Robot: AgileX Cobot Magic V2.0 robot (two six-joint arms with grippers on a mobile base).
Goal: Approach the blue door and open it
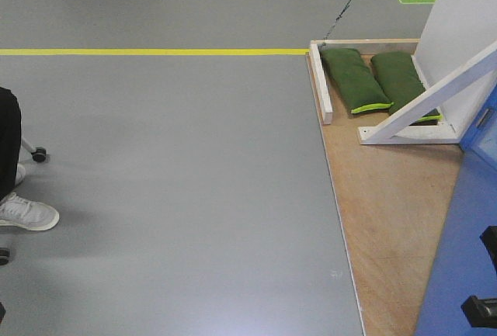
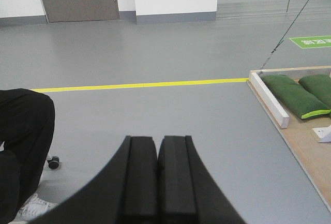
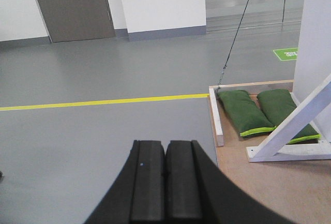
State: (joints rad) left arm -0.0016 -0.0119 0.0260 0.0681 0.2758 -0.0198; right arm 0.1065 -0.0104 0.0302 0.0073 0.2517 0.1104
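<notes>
The blue door [image 1: 463, 254] shows only in the front view. It is a glossy blue panel along the right edge, standing on a wooden base board [image 1: 388, 212], with a small metal plate [image 1: 483, 116] on its edge. No handle shows. My left gripper [image 2: 157, 144] is shut with nothing between its pads, over grey floor and well left of the board. My right gripper [image 3: 165, 147] is also shut and empty, just left of the board's edge. The door does not appear in either wrist view.
Two green sandbags [image 1: 353, 78] and a white diagonal brace [image 1: 423, 107] sit on the board. A yellow floor line [image 1: 155, 51] runs leftward. A seated person's leg and white shoe [image 1: 27, 213] and chair castors are at the left. Dark parts [image 1: 481, 309] overlap the door's lower right.
</notes>
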